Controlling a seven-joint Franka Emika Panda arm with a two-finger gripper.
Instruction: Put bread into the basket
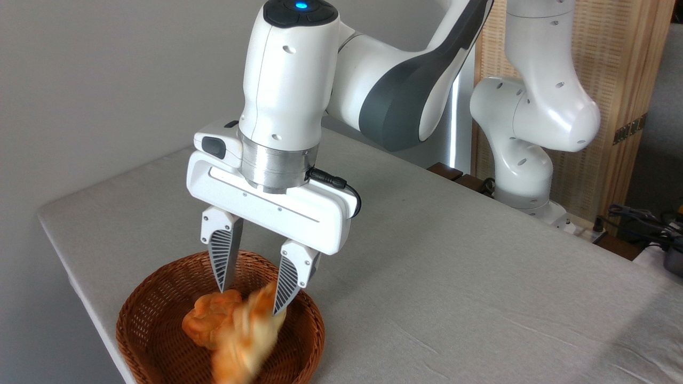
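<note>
The round brown wicker basket (140,298) sits at the table's front left corner. My gripper (251,301) hangs just above the basket's middle, pointing down, with its fingers (223,261) spread apart and open. The bread (243,341) is a motion-blurred, pale yellow and golden streak right below the fingertips, inside the basket; its upper end still brushes the right fingertip. It lies against an orange lumpy bun (205,320) resting in the basket.
The grey cloth-covered table (453,277) stretches to the right and back. Its left edge (80,277) runs close by the basket. The arm's base (525,176) stands at the far right edge, with cables (640,218) beyond.
</note>
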